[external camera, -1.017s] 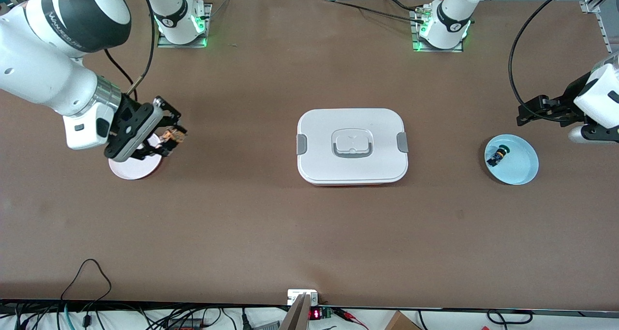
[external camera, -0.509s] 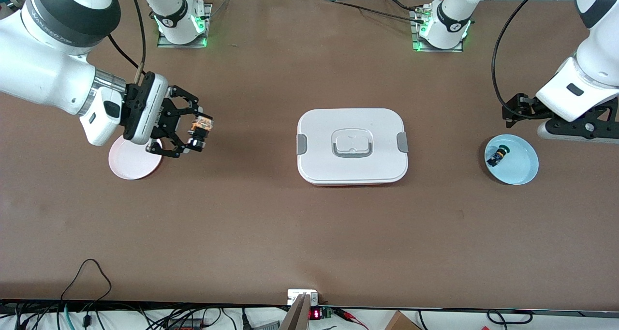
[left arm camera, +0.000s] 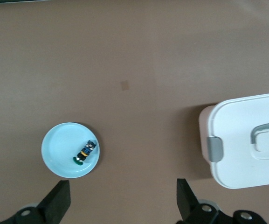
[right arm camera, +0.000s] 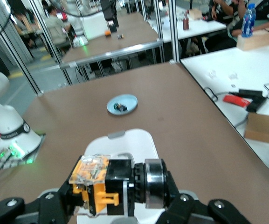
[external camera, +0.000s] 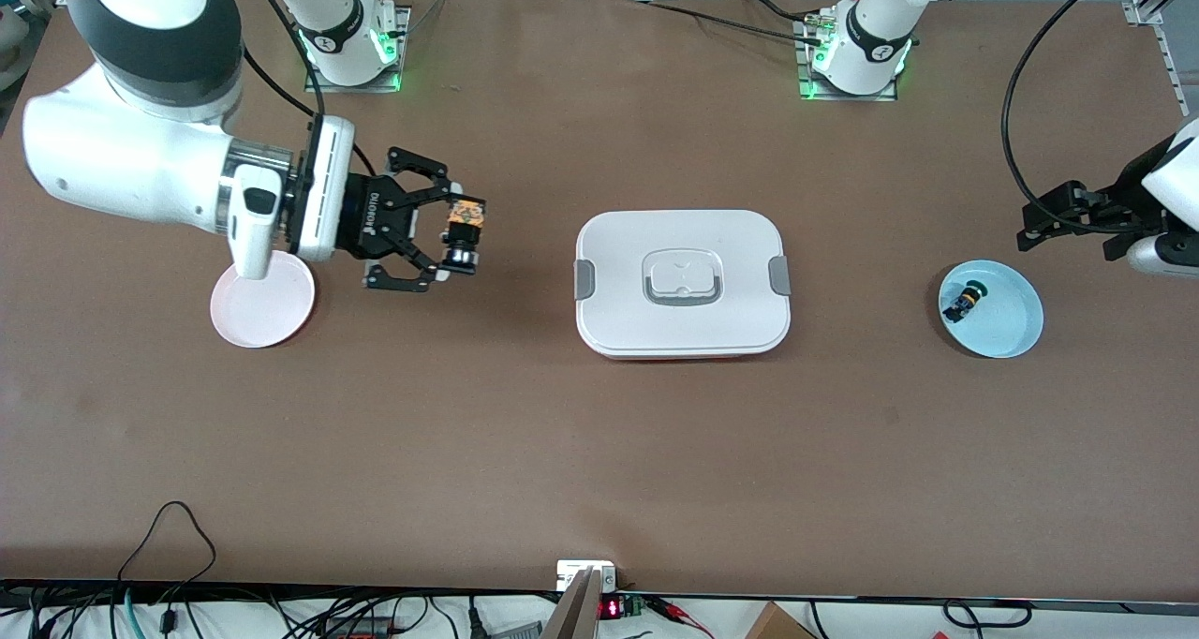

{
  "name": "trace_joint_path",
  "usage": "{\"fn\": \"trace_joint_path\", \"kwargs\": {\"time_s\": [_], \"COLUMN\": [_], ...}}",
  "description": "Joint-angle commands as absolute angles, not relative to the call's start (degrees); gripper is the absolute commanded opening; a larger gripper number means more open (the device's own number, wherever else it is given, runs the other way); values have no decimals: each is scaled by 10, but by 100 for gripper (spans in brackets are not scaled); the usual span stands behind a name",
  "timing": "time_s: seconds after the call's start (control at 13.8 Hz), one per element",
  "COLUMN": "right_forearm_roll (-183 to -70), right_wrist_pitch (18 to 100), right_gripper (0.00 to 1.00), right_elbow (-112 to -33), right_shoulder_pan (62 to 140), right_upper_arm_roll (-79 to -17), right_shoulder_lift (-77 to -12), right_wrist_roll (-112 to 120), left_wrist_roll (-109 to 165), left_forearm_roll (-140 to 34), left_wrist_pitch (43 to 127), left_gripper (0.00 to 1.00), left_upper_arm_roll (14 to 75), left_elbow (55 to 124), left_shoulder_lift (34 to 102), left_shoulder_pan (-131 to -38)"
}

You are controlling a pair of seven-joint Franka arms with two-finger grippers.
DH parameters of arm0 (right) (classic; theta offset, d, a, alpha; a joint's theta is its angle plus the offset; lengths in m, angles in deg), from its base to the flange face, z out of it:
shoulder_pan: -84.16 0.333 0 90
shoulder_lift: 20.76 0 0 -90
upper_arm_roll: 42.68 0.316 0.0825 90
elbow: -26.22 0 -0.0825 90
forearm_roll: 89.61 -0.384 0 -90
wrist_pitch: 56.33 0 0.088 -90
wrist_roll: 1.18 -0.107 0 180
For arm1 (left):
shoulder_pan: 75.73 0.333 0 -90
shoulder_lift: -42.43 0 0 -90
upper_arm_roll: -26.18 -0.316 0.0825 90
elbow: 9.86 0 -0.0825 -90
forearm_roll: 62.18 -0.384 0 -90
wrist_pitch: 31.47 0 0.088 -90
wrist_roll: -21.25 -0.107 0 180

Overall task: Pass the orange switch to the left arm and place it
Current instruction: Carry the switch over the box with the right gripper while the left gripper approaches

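My right gripper (external camera: 459, 238) is shut on the orange switch (external camera: 463, 234) and holds it sideways in the air over bare table, between the pink plate (external camera: 262, 306) and the white box (external camera: 682, 283). In the right wrist view the switch (right arm camera: 113, 186) sits between the fingers, with the box (right arm camera: 125, 142) ahead of it. My left gripper (external camera: 1027, 227) is open and empty, up over the table beside the blue plate (external camera: 1007, 330). The left wrist view shows its fingers (left arm camera: 57, 203) wide apart above bare table, between the blue plate (left arm camera: 59, 144) and the box (left arm camera: 241, 140).
A small switch with blue and green parts (external camera: 962, 303) lies in the blue plate, also seen in the left wrist view (left arm camera: 85, 152). The pink plate holds nothing. The box stands at the table's middle between the two plates. Cables hang along the table edge nearest the camera.
My right gripper has carried the orange switch from over the pink plate toward the box and turned level. My left arm has shifted about beside the blue plate.
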State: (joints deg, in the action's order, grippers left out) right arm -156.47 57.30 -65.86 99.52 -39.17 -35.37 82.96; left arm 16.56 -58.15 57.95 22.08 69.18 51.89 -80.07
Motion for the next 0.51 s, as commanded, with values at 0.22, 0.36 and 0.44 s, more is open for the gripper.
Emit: {"fn": "trace_joint_path", "kwargs": {"time_s": [0.22, 0.36, 0.44], "right_forearm_roll": [-1789, -1824, -1844], "right_wrist_pitch": [596, 653, 677], "right_gripper": [14, 14, 14], "right_elbow": [-649, -648, -646], "right_shoulder_pan": [1063, 1099, 1112], "right_upper_arm_roll": [-393, -393, -393], "right_shoulder_lift": [-425, -430, -433], "right_wrist_roll": [964, 981, 981], "left_wrist_roll": [157, 156, 155], "left_forearm_roll": [-496, -460, -434], "left_wrist_pitch": [527, 461, 427], "left_gripper": [100, 100, 100], "left_upper_arm_roll": [223, 225, 225], "left_elbow": [672, 672, 670], "left_shoulder_lift": [545, 567, 571], "left_shoulder_pan": [-779, -771, -764]}}
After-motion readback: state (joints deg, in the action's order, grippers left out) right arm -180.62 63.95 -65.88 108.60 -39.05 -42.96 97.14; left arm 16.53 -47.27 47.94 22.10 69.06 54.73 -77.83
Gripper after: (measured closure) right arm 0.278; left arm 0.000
